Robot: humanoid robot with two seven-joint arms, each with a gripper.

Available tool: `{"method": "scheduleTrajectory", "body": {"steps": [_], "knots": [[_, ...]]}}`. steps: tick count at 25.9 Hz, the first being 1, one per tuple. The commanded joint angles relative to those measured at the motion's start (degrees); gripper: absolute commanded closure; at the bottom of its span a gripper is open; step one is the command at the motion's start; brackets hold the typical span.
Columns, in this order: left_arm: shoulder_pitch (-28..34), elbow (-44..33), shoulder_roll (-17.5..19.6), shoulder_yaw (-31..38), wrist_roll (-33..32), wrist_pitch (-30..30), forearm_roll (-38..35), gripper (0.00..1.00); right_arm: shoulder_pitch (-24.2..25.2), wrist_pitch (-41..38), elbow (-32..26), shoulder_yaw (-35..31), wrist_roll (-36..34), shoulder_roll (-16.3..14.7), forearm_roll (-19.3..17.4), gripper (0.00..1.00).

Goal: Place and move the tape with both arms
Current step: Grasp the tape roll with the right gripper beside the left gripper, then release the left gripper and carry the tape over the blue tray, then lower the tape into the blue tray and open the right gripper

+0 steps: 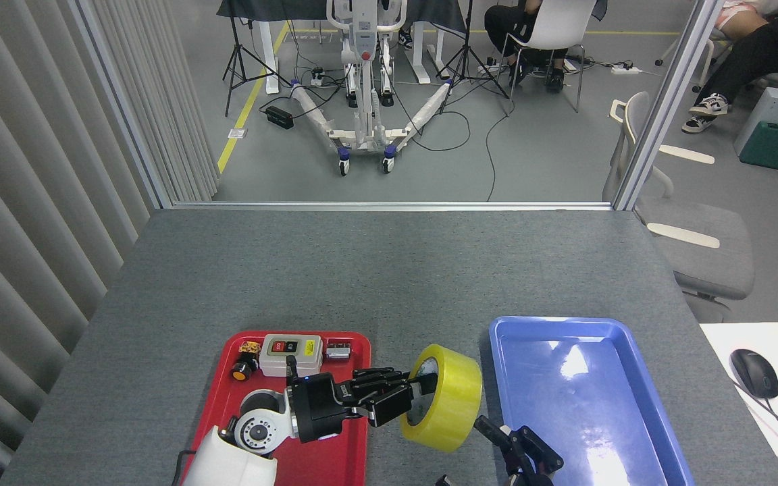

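Single head view, high, facing forward-down, table (389, 270)

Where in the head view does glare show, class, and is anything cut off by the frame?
Head view: bright white glare patches lie on the blue tray floor; the tape and red tray look evenly lit and sharp; the right hand is cropped by the bottom edge.

Left end effector (406, 398) reaching rightward, fingers closed; right end effector (521, 453) low, fingers spread
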Motion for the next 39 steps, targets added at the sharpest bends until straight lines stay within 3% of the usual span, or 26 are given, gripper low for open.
{"method": "scheduleTrajectory", "body": {"steps": [1, 6, 14, 15, 18, 19, 24, 26, 29, 32, 36, 39], "knots": [[0.51, -0.44, 0.20, -0.07, 0.01, 0.00, -0.01, 1.00, -0.13, 0.01, 0.00, 0.61, -0.50, 0.42, -0.08, 0.39], [2.18, -0.62, -0.06, -1.48, -0.08, 0.00, -0.09, 1.00, -0.31, 0.01, 0.18, 0.96, -0.76, 0.51, -0.17, 0.74], [2.09, -0.70, -0.15, -2.01, -0.08, 0.00, -0.18, 1.00, -1.10, 0.01, 1.32, 1.13, -1.38, 0.42, -0.52, 0.90], [2.09, -0.70, -0.15, -1.92, -0.08, 0.00, -0.27, 0.82, -1.10, 0.01, 1.41, 1.05, -1.38, 0.33, -0.61, 0.91], [1.56, -0.62, -0.24, -1.21, 0.19, 0.00, -0.53, 0.05, -1.19, 0.01, 1.50, 0.87, -1.29, 0.24, -0.96, 0.94], [1.39, -0.70, -0.06, -1.13, 0.19, 0.00, -0.01, 0.00, -1.19, 0.01, 1.50, 0.61, -1.03, 0.33, -1.13, 0.94], [0.95, -1.05, 0.99, 2.57, 0.19, 0.00, 1.31, 0.00, -1.45, 0.27, 1.06, -1.59, 2.05, 0.24, -1.40, 0.95], [1.21, -1.41, 3.37, 3.09, 1.95, 0.00, 1.22, 0.00, -1.45, 8.71, 0.97, -3.17, 5.13, 0.16, -1.40, 0.95], [2.79, -4.39, 7.67, 3.18, 10.91, 0.00, -2.91, 0.00, -1.63, 24.09, 1.06, -4.40, 14.09, -0.11, -1.48, 0.95], [9.21, -12.21, 11.19, 3.36, 30.50, 0.96, -14.24, 0.00, -2.77, 32.70, 1.06, -5.46, 23.23, -0.46, -1.66, 0.95], [19.84, -21.88, 12.42, 2.83, 54.15, 23.02, -36.21, 0.00, -4.00, 39.91, 1.50, -7.39, 31.40, -1.07, -3.24, 0.95], [22.92, -24.87, 12.07, -1.57, 60.31, 38.85, -51.33, 0.00, -5.32, 42.37, 1.94, -7.48, 40.99, -1.95, -5.00, 0.95]]}}
